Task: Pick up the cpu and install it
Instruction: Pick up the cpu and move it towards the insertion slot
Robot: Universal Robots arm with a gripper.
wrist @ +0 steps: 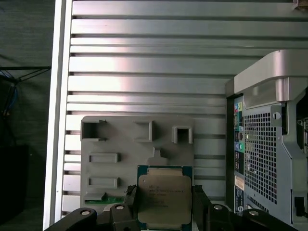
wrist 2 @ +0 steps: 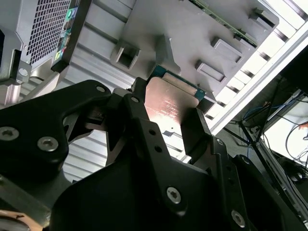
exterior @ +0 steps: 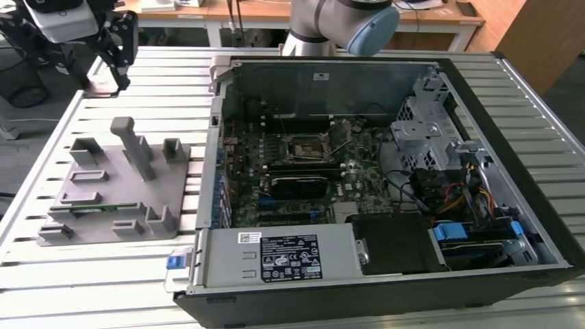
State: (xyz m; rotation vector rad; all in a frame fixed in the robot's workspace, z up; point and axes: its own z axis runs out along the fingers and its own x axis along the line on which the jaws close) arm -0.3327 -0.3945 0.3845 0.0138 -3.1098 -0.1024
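Aloft over the grey fixture (wrist: 120, 139) on the slatted counter (wrist: 144, 72), claw (wrist: 164, 204) pinching the cpu (wrist: 164, 190) by opposite edges.

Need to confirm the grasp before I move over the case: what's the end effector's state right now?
The end effector: shut on the cpu, which is clamped by opposite edges between its fingers.

You have soft, even daylight in the exterior view, with shade inside the computer case (exterior: 366, 86). In the first wrist view glare washes the slatted table (wrist: 144, 53). In the second wrist view the cpu (wrist 2: 171, 103) throws a warm sheen.
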